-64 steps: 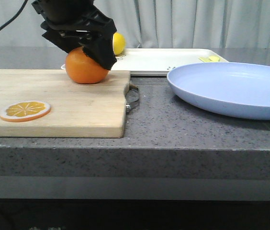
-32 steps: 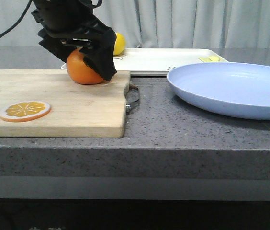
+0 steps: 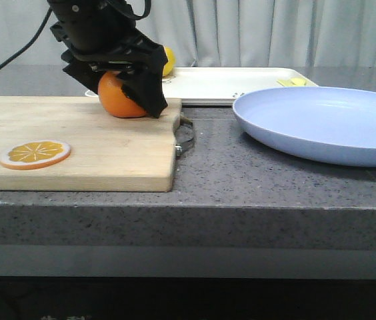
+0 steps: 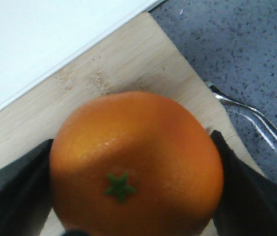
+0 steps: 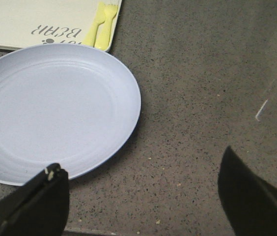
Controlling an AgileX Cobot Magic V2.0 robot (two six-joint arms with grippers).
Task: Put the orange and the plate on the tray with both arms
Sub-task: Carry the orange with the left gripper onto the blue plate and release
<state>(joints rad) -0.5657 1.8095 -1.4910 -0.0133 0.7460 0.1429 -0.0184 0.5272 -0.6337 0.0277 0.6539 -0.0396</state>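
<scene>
The orange [image 3: 117, 100] rests on the wooden cutting board [image 3: 75, 147] near its far right corner. My left gripper [image 3: 127, 107] is lowered over it and closed on it, with a black finger [image 3: 151, 100] on each side. In the left wrist view the orange [image 4: 136, 162] fills the gap between the fingers of the gripper [image 4: 133, 196], stem up. The lavender-blue plate [image 3: 321, 123] lies on the counter to the right. The cream tray [image 3: 228, 83] lies behind it. My right gripper [image 5: 143, 196] is open and empty over bare counter beside the plate [image 5: 55, 108], and is out of the front view.
An orange slice [image 3: 35, 154] lies on the board's near left. A lemon [image 3: 168, 60] sits at the tray's left end. Yellow utensils [image 5: 101, 27] lie at the tray's corner [image 5: 20, 19]. The board's metal handle [image 3: 186, 137] sticks out toward the plate.
My left gripper has come down and slightly right over the orange, so its fingers now reach the board on either side. The orange has shifted slightly right; the plate and tray have not moved.
</scene>
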